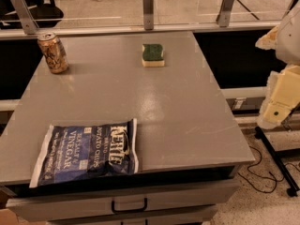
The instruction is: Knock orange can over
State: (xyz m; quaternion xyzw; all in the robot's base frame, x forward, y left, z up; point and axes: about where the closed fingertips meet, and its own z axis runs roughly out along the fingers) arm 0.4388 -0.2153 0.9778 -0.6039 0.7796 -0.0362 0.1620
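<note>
Orange can (52,53) upright, far-left corner of table (187,116). Gripper (280,100) beyond right edge, open. Best: sideways push near can top.

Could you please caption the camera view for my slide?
Orange can upright, far-left on table; gripper beyond right edge.

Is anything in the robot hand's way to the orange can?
Nearly: the gripper is right of the table, the orange can at its far left corner, and the green sponge lies close to the path between.
</note>
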